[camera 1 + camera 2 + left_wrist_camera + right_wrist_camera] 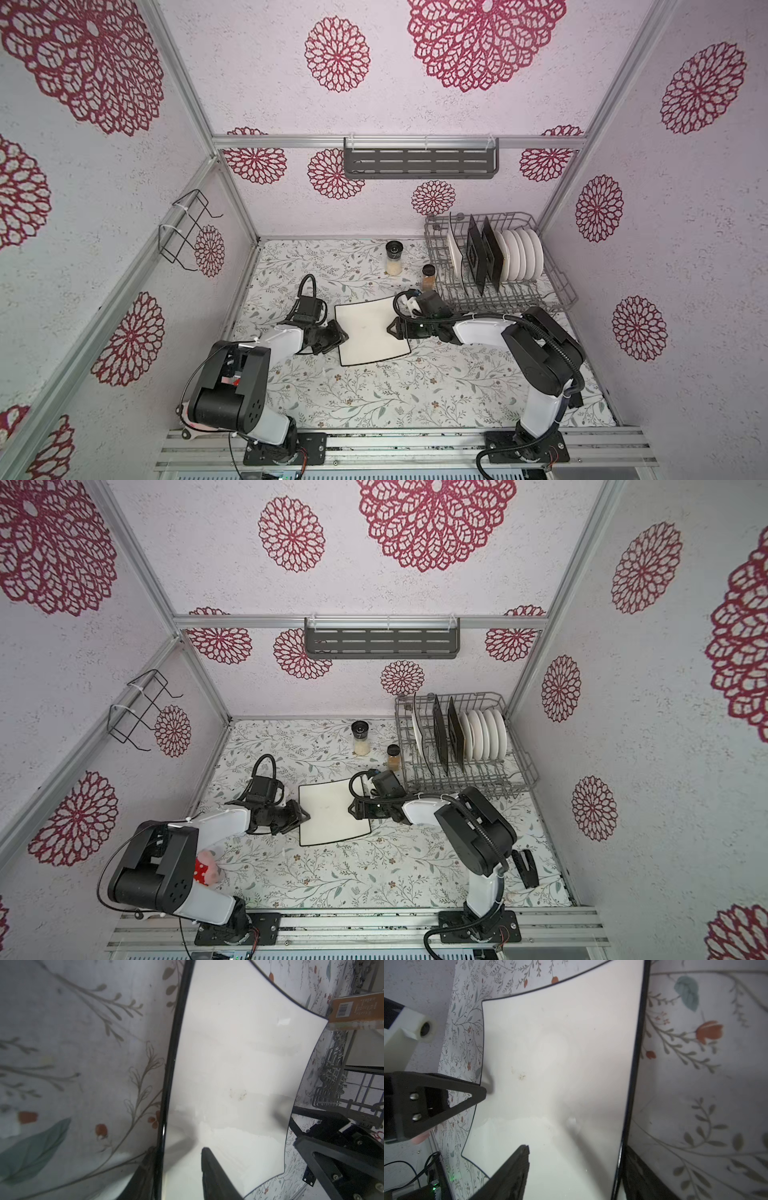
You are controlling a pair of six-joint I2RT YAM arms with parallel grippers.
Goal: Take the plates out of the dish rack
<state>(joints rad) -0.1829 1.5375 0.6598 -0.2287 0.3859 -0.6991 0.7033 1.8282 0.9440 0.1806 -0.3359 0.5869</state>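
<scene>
A cream rounded-square plate (pixel 372 330) (pixel 332 812) with a dark rim sits mid-table between both grippers. My left gripper (pixel 343 334) (pixel 178 1150) is part open around its left rim, one finger under the edge and one over the face (pixel 228 1064). My right gripper (pixel 392 328) (pixel 576 1148) straddles the opposite rim with its jaws wide apart, open around the plate (pixel 560 1064). The grey wire dish rack (pixel 557 286) (pixel 519 762) stands at the back right. It holds one cream plate (pixel 455 249), two black plates (pixel 476 253) and several round white plates (pixel 523 253), all upright.
Two spice jars (pixel 393 259) (pixel 429 277) stand just left of the rack, the brown one close to the right wrist. A dark slotted shelf (pixel 419 162) hangs on the back wall, a black wire holder (pixel 187 228) on the left wall. A black object (pixel 525 868) lies front right.
</scene>
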